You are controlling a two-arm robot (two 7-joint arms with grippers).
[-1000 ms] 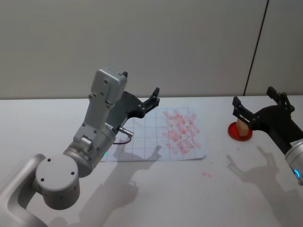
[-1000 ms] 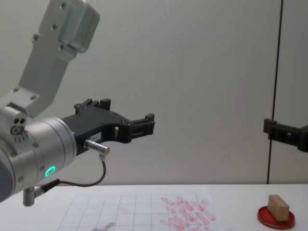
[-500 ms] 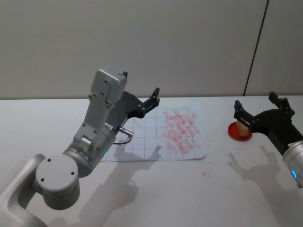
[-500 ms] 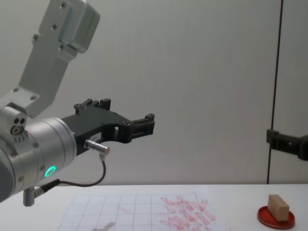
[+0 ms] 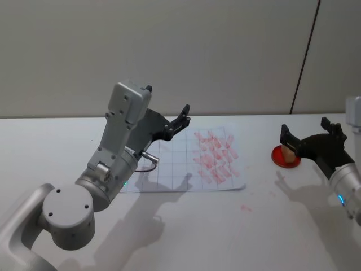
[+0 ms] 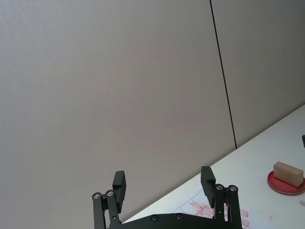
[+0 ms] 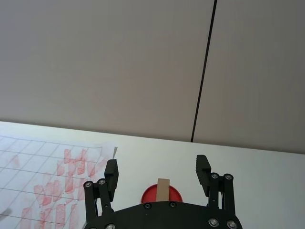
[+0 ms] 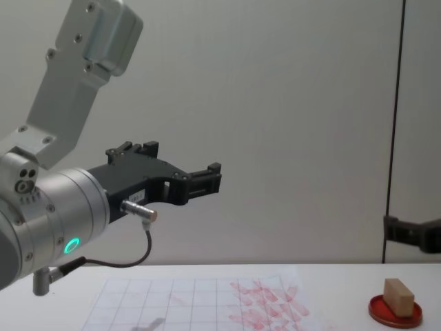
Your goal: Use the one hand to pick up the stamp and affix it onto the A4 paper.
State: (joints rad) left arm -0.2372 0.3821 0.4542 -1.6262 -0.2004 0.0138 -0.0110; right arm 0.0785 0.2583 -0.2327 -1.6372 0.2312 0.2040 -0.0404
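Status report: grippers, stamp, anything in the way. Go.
Right gripper open, hovering above stamp, no contact. Stamp on red dish, right of A4 paper. Left gripper open, parked, raised over paper. Nothing between right gripper and stamp.

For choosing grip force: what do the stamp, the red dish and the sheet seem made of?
The stamp looks like bare wood: a matt tan block. The red dish may be plastic or an inked pad; its even red leaves that open. The A4 paper looks like thin white paper, lying flat.

A plain white table carries a grey-gridded white A4 paper bearing red stamp marks and, apart to its right, a shallow round red dish.
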